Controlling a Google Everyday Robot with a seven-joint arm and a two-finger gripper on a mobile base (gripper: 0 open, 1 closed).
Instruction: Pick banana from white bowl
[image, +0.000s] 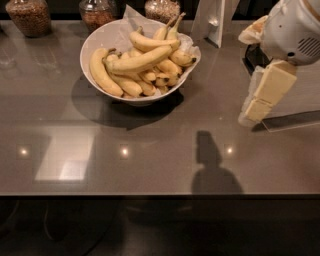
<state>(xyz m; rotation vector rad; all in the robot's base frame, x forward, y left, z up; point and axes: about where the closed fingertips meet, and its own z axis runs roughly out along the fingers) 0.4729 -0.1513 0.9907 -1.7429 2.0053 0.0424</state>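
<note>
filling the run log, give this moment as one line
phase: pre-grasp | gripper: right of white bowl, apart from it, over counter | bananas: all piled in bowl | pick: not yet done

The gripper (250, 115) hangs at the right over the counter (150, 170), well apart from the bowl (99, 41). Its arm (295, 30) is cut off by the top and right edges. A dark thing (251, 56) behind it is mostly hidden. At the back, three jars (27, 16) and a white stand (212, 20) lose their tops to the upper edge. The lower bananas (135, 61) lie buried under the upper ones, so their number cannot be told. Paper (132, 17) hides the bowl's far rim.
</note>
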